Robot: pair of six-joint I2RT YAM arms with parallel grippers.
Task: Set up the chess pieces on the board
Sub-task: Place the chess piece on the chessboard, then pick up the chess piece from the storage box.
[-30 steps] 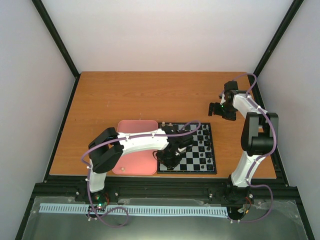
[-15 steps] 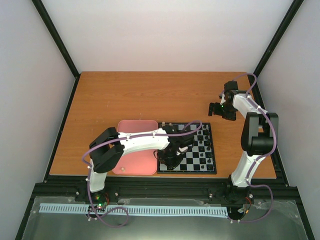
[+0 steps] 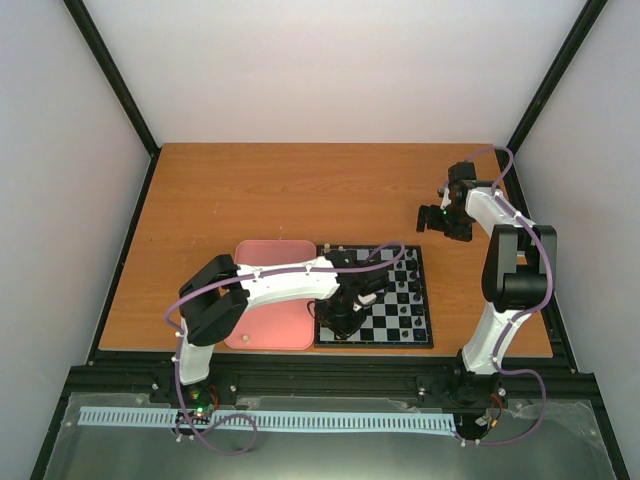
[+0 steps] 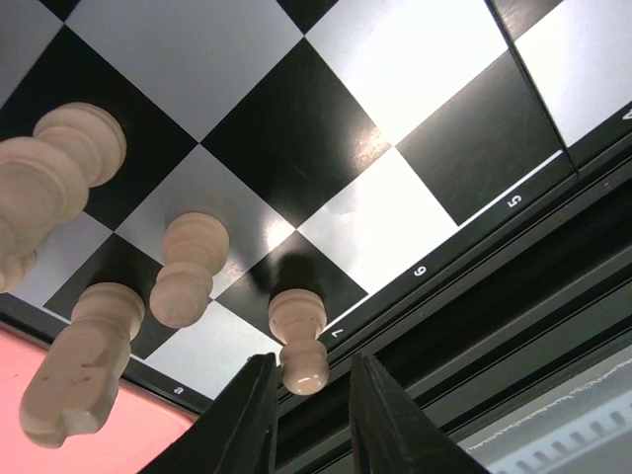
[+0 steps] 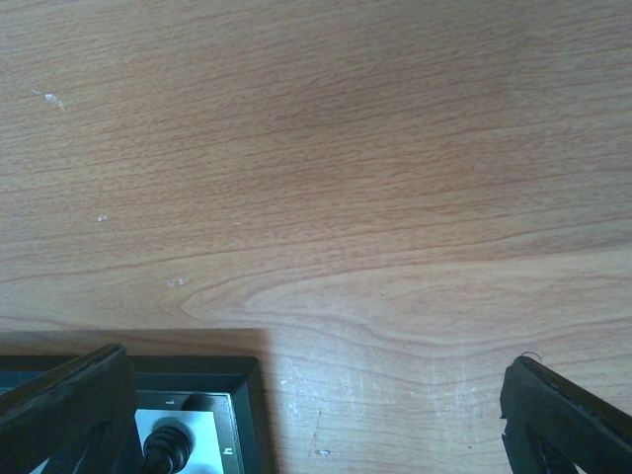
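Observation:
The chequered board (image 3: 395, 325) lies at the near middle of the table. My left gripper (image 3: 338, 318) hovers low over its near left corner. In the left wrist view the board (image 4: 286, 128) fills the frame, and my left gripper (image 4: 312, 363) is slightly open around the head of a cream pawn (image 4: 299, 341) that stands on a black square by the "7" mark. A gap shows beside the right finger (image 4: 390, 420). Three more cream pieces (image 4: 188, 269) stand nearby. My right gripper (image 3: 440, 222) is wide open and empty over bare wood beyond the board's far right corner.
A salmon-pink tray (image 3: 262, 325) lies just left of the board, its edge in the left wrist view (image 4: 59, 449). Black pieces (image 3: 405, 280) stand along the board's right side; one (image 5: 168, 444) shows at the board's corner (image 5: 237, 395). The table's front rail runs close below.
My left gripper has barely moved. The right arm has not moved.

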